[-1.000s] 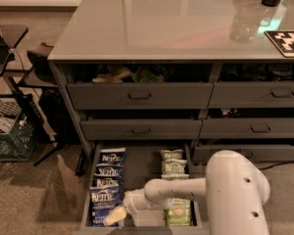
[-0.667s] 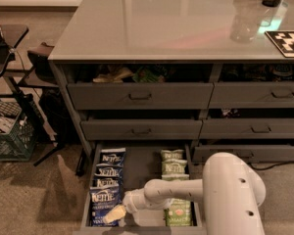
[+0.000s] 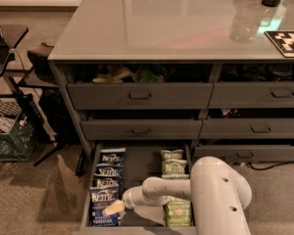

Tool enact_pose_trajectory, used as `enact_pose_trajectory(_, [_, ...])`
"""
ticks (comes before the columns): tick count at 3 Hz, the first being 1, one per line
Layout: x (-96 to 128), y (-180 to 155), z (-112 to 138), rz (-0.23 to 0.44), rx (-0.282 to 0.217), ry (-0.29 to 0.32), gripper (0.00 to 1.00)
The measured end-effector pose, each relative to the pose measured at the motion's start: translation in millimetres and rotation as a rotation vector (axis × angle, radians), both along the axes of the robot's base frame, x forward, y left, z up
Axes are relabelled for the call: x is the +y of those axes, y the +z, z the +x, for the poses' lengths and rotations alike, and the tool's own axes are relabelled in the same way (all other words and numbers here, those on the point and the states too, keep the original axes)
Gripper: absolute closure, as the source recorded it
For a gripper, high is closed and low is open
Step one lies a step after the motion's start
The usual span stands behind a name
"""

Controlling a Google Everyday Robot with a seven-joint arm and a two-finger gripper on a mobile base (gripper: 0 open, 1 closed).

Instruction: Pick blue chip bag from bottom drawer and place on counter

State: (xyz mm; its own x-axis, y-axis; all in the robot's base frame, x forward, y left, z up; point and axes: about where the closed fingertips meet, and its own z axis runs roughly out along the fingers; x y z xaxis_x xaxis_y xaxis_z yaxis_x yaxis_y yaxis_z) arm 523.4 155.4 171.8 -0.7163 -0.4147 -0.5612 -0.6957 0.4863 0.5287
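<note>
Well, on my screen the worktop [image 3: 152,28] takes up most of the upper third, glossy and light grey, with its far edge cut off at 12 o'clock. Under it sits the drawer cabinet [image 3: 142,97]. Its top row stands ajar, and what lies inside is too dark for me to name.

My arm [image 3: 220,199] fills the 5 o'clock corner. Its fat white housing hides the right front part of the bottom drawer [image 3: 142,163], which is pulled out at 6 o'clock with its front edge cropped by my view. At 9 o'clock a green crate [image 3: 10,136] stands on the carpet [image 3: 34,199], partly cut off at the left.

Inside the drawer, a column of dark blue bags [image 3: 109,171] runs along the left wall, overlapping like shingles. The blue chip bag [image 3: 100,202] nearest the front shows a white logo and "VINEGAR" lettering. A row of green bags [image 3: 174,161] lines the right side, at 3 o'clock of the blue ones, with bare grey floor between. The arm covers part of the front green one.

The gripper [image 3: 112,208] lies over the right edge of that front blue bag, its pale tip pointing toward 8 o'clock. It is open, but I cannot tell whether it touches the bag.

At 2 o'clock on the worktop lie a checkered marker [image 3: 286,42] and a clear, blurry vessel [image 3: 245,18].
</note>
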Motion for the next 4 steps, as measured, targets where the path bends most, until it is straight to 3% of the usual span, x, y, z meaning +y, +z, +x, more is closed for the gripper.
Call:
enact_pose_trajectory(1, [7.0,7.6,4.6,-0.005,-0.033,-0.021,0.05])
enact_pose_trajectory(3, [29.8,36.3,-19.4,-0.069,-0.152,0.002,0.0])
enact_pose_trajectory(4, [38.0,39.2,-22.8,-0.077,-0.17,0.023,0.0])
